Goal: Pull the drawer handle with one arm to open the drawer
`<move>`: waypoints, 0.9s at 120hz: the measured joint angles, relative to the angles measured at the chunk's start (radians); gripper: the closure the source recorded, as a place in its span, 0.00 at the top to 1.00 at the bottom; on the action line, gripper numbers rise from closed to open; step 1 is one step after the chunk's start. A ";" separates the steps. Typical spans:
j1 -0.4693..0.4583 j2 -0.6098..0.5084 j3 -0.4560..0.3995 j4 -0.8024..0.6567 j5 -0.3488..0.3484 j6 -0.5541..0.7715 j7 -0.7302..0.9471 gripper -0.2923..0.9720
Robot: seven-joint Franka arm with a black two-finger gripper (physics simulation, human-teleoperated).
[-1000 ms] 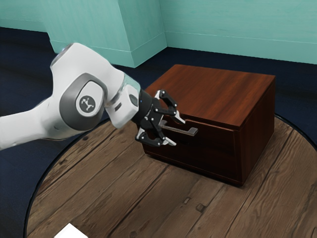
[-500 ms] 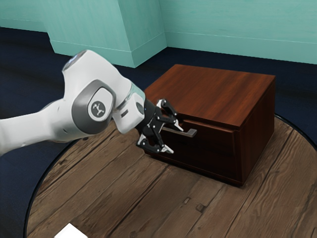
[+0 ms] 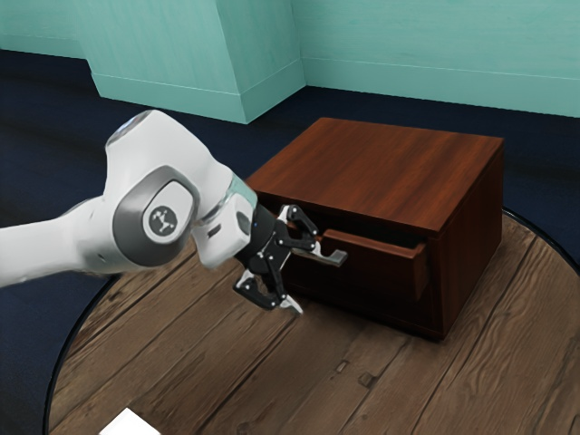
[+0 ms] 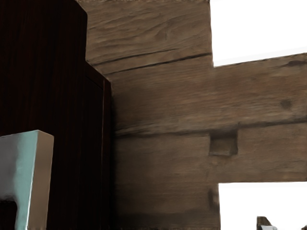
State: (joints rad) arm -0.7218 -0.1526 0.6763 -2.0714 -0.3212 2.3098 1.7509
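Observation:
A dark wooden cabinet (image 3: pixel 390 172) stands on the round wooden table (image 3: pixel 272 372). Its drawer (image 3: pixel 372 276) sticks out a short way from the cabinet's front, with a dark gap showing above it. The grey metal handle (image 3: pixel 328 256) juts from the drawer front toward the exterior view's left. My black gripper (image 3: pixel 302 274) is open, its fingers spread wide above and below the handle's end, hooked on the bar. In the wrist view the handle (image 4: pixel 24 177) is close to the hand, against the dark drawer front (image 4: pixel 53 96).
A white flat object (image 3: pixel 129 424) lies at the table's near edge; white patches (image 4: pixel 259 28) also border the table planks in the wrist view. Teal walls and dark floor surround the table. Bare wood lies in front of the cabinet.
The drawer has slid out of the cabinet toward the exterior view's left. My gripper has drawn back and slightly down with the handle between its fingers.

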 joint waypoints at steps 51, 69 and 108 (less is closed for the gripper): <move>0.048 -0.076 -0.037 -0.047 0.072 -0.027 0.000 0.52; 0.169 -0.150 -0.171 -0.134 0.066 -0.040 0.000 0.60; 0.391 -0.255 -0.380 -0.250 0.091 -0.051 -0.002 0.56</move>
State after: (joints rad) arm -0.3306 -0.4077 0.2961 -2.3217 -0.2303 2.2586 1.7493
